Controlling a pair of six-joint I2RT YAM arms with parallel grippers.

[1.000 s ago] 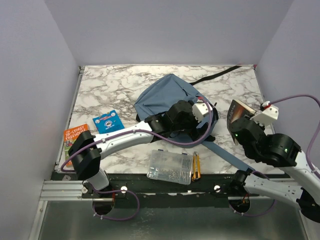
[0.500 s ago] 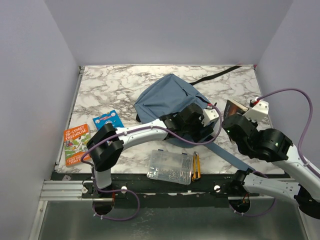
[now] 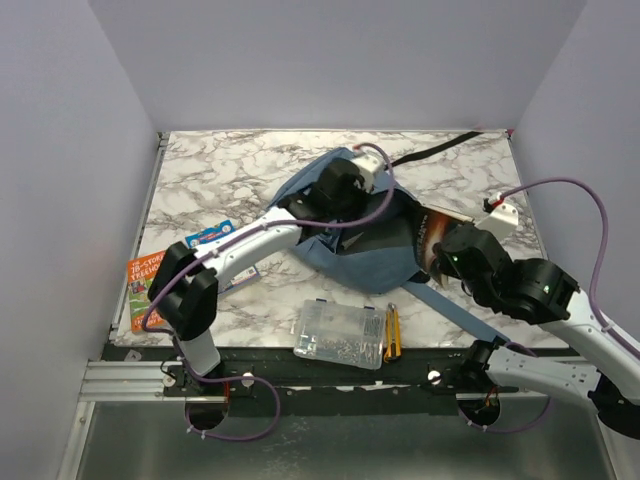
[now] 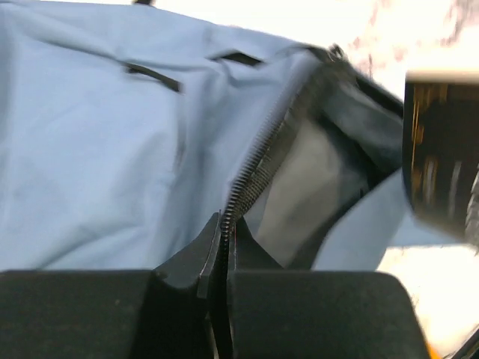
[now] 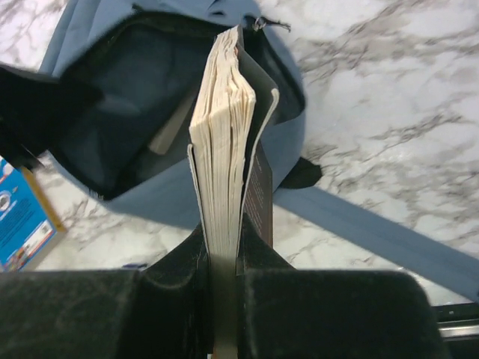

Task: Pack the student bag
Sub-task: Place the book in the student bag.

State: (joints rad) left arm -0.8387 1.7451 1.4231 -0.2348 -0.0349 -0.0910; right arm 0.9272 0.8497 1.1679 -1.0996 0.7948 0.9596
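I see the student bag (image 3: 352, 262) mid-table, a plastic box (image 3: 338, 333) just in front, a paperback (image 3: 145, 290) off to its left.

Only legible text I get: "STOREY TREEH…" on the orange book cover (image 3: 143, 292), partly hidden. Print on the blue card (image 3: 212, 237) is too small.

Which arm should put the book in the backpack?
The right arm: its jaws clamp the book at the student bag's mouth, while the left arm's jaws pinch the zipper edge open.
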